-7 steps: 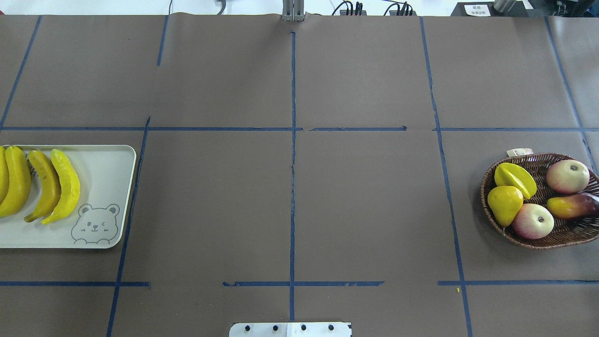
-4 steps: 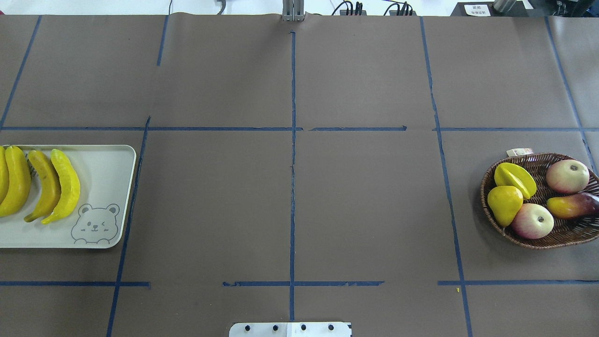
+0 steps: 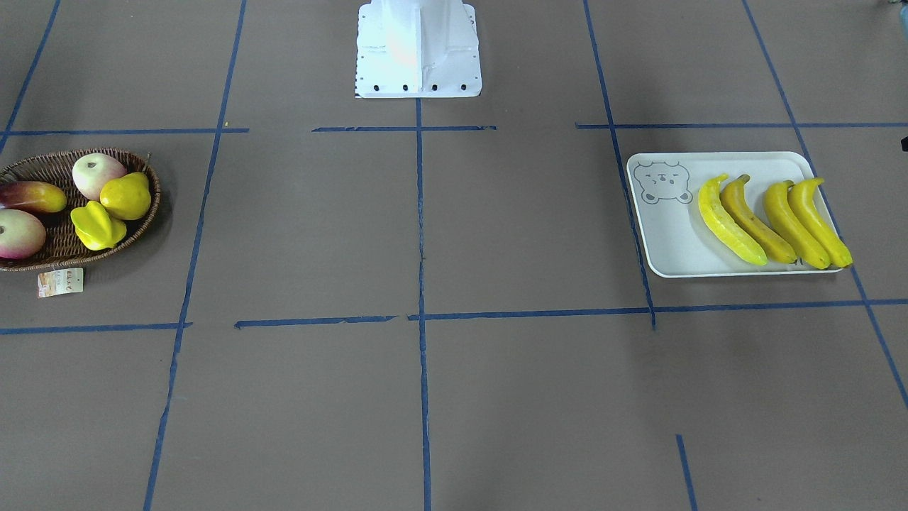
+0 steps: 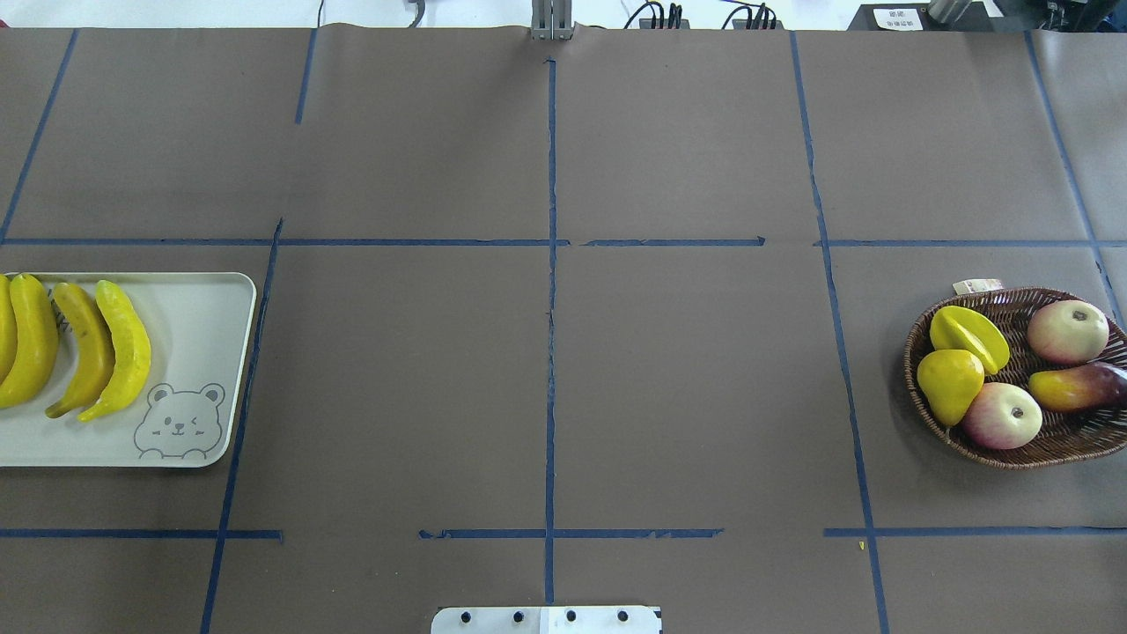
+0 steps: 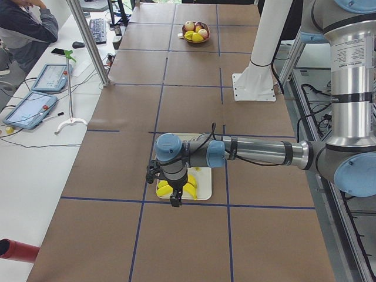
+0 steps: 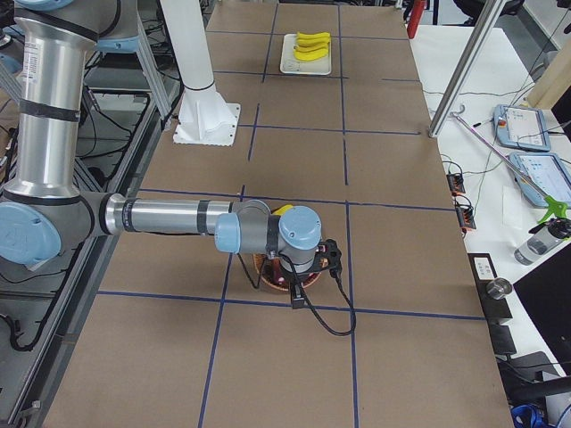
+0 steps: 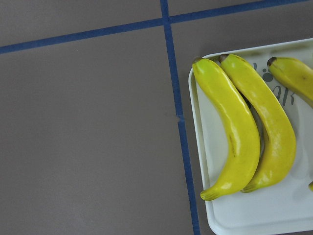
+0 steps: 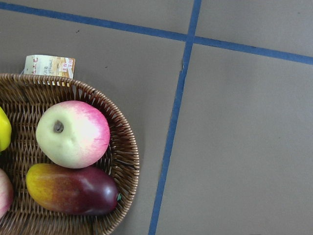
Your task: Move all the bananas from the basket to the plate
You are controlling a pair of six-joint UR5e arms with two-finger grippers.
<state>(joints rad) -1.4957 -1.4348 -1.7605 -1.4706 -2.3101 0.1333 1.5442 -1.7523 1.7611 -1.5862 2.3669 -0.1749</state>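
Several yellow bananas (image 3: 731,223) lie side by side on the pale plate (image 3: 667,241) with its bear drawing; they also show in the overhead view as bananas (image 4: 123,348) on the plate (image 4: 198,326) and in the left wrist view as bananas (image 7: 234,137). No banana shows in the wicker basket (image 4: 1057,451), also seen as the basket (image 3: 145,220) and the basket (image 8: 124,147). My left gripper (image 5: 175,201) hangs over the plate's near end. Above the basket hangs my right gripper (image 6: 296,300). I cannot tell whether either is open or shut.
The basket holds a starfruit (image 4: 968,337), a yellow pear (image 4: 949,383), two apples (image 4: 1067,331) and a mango (image 4: 1079,387). The robot base (image 3: 418,50) stands at the table's middle edge. A metal pole (image 5: 88,41) and a person (image 5: 23,29) are beside the table.
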